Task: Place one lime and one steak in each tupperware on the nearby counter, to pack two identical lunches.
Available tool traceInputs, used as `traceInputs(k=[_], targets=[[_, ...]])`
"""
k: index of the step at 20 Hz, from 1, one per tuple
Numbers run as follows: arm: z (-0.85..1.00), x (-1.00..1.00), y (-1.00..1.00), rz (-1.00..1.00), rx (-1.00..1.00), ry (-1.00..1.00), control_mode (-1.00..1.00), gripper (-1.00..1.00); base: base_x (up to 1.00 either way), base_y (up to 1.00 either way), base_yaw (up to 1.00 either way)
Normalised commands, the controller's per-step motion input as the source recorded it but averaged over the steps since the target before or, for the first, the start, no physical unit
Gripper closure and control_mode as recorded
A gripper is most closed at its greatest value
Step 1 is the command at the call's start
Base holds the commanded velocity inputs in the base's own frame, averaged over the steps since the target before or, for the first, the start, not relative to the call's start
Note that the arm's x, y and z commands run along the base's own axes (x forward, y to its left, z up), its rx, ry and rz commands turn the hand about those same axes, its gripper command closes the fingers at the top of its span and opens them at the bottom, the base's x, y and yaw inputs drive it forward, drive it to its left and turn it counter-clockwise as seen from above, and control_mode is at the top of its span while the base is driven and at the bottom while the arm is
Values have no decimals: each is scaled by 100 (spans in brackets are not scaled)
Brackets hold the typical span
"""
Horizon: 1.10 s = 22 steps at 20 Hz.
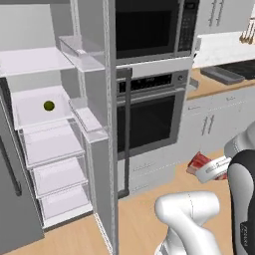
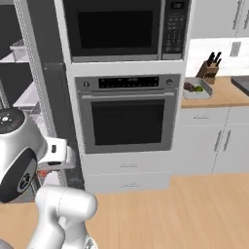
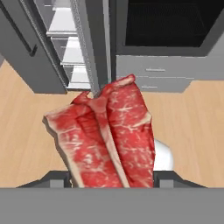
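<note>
Gripped between the gripper (image 3: 111,181) jaws, the red-pink steak (image 3: 105,140) looked mid-carry, with the next move likely needing transport to a tupperware (image 2: 197,89) on the counter (image 2: 221,97).

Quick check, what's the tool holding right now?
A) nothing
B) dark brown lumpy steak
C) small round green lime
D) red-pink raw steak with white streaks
D: in the hand view the red-pink raw steak with white streaks sits between the fingers of the tool, and the left base view shows the same meat at the tool's end, while a small round green lime sits on a shelf of the open fridge.
</note>
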Motion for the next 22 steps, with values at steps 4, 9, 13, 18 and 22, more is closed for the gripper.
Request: traceInputs(k=[4,9,13,18,22], targets=[[0,0,0,0,0,0,100,100,36,-92,-37],[0,0,0,0,0,0,100,100,97,-65,-25],[0,0,0,0,0,0,100,100,100,-71,-17],[0,0,0,0,0,0,100,100,100,-77,-12],[0,0,0,0,0,0,100,100,100,-90,-6]])
